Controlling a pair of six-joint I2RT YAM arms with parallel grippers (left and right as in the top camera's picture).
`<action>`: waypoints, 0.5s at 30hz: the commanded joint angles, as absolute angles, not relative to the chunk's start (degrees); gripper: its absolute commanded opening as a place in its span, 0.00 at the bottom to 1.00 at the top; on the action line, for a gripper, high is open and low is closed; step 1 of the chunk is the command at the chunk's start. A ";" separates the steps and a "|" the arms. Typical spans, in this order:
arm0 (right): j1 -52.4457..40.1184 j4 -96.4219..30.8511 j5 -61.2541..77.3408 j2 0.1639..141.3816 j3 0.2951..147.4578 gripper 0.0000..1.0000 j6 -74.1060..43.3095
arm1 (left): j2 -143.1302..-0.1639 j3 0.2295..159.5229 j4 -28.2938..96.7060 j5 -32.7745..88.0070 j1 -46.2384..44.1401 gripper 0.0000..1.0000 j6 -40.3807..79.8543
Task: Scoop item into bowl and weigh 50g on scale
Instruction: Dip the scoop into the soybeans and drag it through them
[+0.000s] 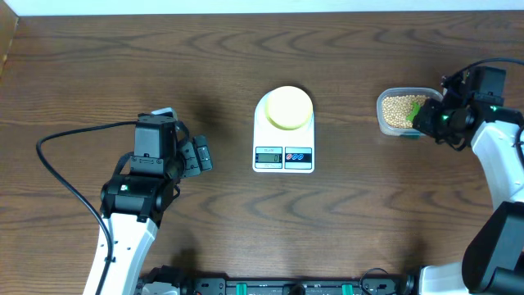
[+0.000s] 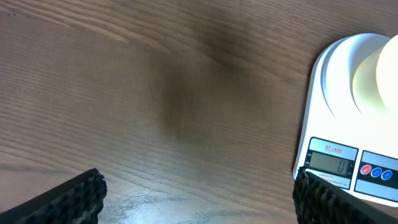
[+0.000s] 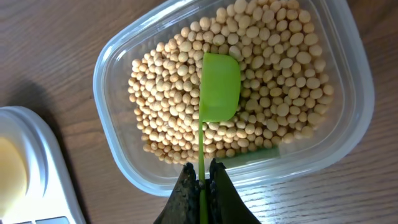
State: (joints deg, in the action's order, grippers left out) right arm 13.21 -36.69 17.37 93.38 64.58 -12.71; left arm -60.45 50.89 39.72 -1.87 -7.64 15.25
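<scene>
Pinching scoop [image 3: 219, 87] handle, right hand [image 3: 200, 182] (handle end hidden), left hand [image 2: 199, 199] spread wide, bowl [image 2: 377, 78] cropped.

The overhead camera looks straight down on the whole dark wooden bench [image 1: 123, 57]. The left wrist camera looks down on mostly bare table, the white rounded digital kitchen scale [image 2: 323, 112] at its right edge. The right wrist camera peers steeply into the clear rectangular plastic tub [image 3: 112, 68], sharing the scale's corner.
</scene>
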 commanded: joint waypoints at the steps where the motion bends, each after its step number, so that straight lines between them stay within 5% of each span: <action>1: 14.06 -36.73 20.58 94.85 63.09 0.01 -13.30 | -60.60 51.00 39.86 -2.63 -7.40 0.98 15.33; 15: 18.46 -36.16 26.11 94.91 62.74 0.01 -13.28 | -60.60 51.00 39.86 -2.61 -7.40 0.98 15.33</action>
